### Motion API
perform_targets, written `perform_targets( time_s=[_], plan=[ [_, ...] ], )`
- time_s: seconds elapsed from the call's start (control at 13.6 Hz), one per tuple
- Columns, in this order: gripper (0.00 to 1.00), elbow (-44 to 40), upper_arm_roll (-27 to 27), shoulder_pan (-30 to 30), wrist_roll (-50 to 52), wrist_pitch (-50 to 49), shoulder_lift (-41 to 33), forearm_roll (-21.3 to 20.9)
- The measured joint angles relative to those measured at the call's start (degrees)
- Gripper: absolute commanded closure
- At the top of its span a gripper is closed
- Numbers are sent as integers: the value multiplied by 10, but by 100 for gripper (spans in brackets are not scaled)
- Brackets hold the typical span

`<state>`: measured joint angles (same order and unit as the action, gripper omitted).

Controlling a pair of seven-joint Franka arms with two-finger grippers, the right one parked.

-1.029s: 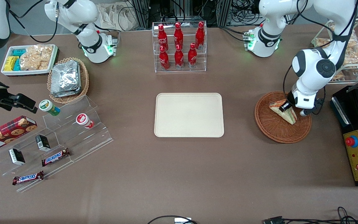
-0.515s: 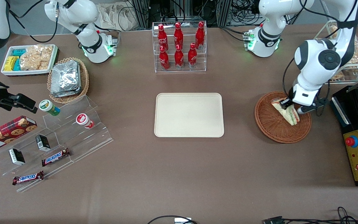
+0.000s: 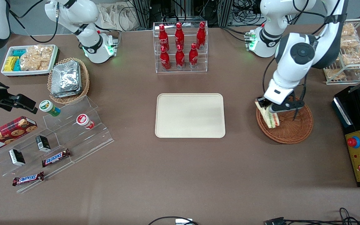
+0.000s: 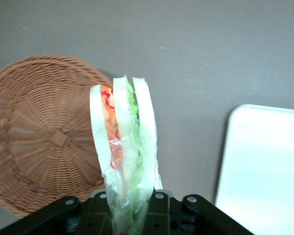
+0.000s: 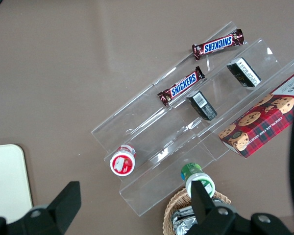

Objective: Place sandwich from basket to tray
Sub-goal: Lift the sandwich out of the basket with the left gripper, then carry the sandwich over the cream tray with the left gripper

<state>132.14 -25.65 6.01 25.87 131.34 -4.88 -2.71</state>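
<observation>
the gripper (image 3: 267,107) is clamped on the sandwich (image 3: 270,116) above the basket (image 3: 292,132); carry it level and steady to the tray (image 3: 190,115), then lower it gently.

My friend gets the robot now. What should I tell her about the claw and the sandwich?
Claw: shut on the clear-wrapped triangular sandwich, held up over the edge of the round reddish-brown wicker basket that faces the tray.
Basket: nothing else seen in it.
Flat cream-beige rectangular tray: bare, mid-table.
Done: sandwich picked up.
Left: carry it across to the tray, set it down, let go.
</observation>
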Motion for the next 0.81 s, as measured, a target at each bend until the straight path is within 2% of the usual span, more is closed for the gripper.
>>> perform_targets(
  time_s=[0.15, 0.51, 0.81],
  plan=[
    [96, -13, -37, -1, 1, 0, 10, 0],
    [95, -49, -105, -2, 0, 0, 53, -4],
    [95, -83, -152, -2, 21, 0, 115, -82]
  ],
)
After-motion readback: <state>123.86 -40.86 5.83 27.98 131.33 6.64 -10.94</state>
